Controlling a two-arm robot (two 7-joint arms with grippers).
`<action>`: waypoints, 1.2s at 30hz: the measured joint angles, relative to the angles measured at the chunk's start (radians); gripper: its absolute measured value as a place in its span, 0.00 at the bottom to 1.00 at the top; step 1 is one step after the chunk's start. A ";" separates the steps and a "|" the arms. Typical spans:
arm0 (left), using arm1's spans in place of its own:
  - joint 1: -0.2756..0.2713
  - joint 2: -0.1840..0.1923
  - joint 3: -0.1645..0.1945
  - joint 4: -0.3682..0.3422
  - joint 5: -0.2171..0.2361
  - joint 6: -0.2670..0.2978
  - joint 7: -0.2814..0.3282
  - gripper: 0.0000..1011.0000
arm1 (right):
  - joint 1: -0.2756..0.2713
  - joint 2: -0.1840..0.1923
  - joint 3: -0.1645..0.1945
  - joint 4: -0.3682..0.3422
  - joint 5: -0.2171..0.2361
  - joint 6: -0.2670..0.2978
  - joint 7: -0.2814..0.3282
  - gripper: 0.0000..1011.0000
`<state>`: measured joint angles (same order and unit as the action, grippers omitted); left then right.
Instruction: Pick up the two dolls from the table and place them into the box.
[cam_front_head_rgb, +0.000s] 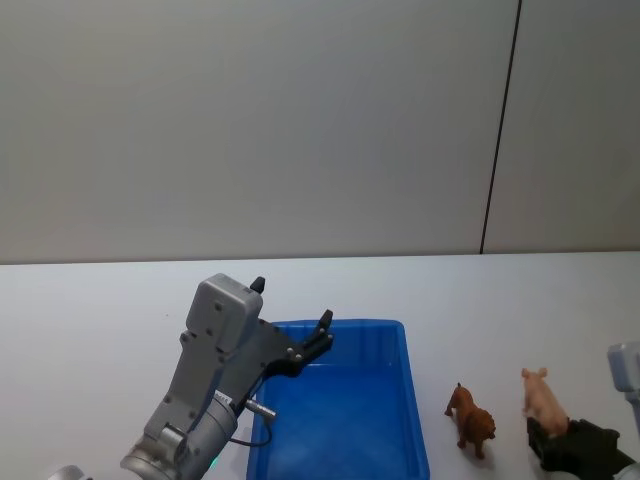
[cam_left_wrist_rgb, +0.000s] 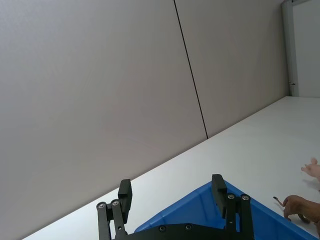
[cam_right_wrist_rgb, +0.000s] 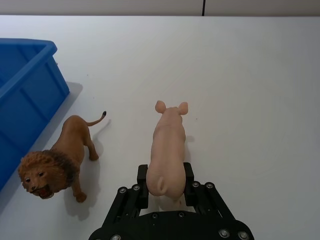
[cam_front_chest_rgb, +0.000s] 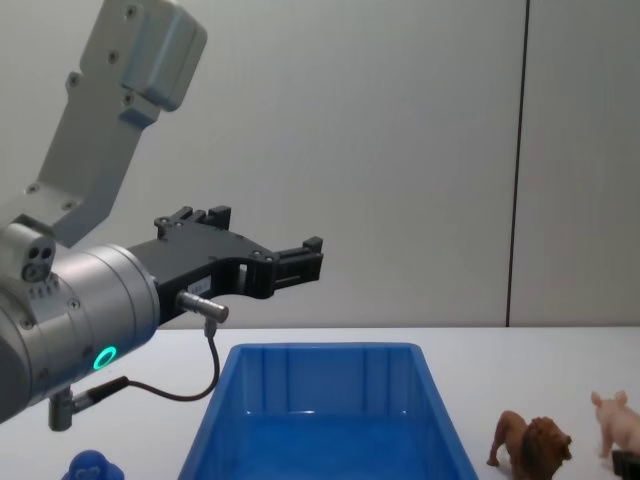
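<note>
Low in the right wrist view, my spread right hand straddles the rump of the pale pink plastic pig standing on the white bench. I should pinch squarely, sparing the brown maned lion beside it. My left hand hangs spread above the bright blue plastic box.

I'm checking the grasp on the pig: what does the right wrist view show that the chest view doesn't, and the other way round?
Right wrist view: the right end effector up close, open, its fingers on either side of the pig's rear.
Chest view: the left end effector, open, high over the box's left side, and a small blue object at the near left.
Shared: the pig and the lion standing on the table beside the box.
</note>
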<state>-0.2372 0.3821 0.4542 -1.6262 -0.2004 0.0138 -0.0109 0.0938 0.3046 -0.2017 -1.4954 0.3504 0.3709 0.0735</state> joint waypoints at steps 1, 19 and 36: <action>0.000 0.000 0.000 0.000 0.000 0.000 0.000 0.99 | 0.000 0.000 0.000 0.000 -0.002 -0.004 -0.001 0.36; 0.000 0.000 0.000 0.000 0.000 0.000 0.000 0.99 | 0.012 0.000 -0.007 -0.070 -0.065 -0.109 0.070 0.36; 0.000 0.000 0.000 0.000 0.000 0.000 0.000 0.99 | 0.071 -0.039 -0.052 -0.112 -0.109 -0.103 0.249 0.36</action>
<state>-0.2372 0.3821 0.4542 -1.6262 -0.2004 0.0138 -0.0109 0.1647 0.2652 -0.2539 -1.6076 0.2411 0.2680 0.3230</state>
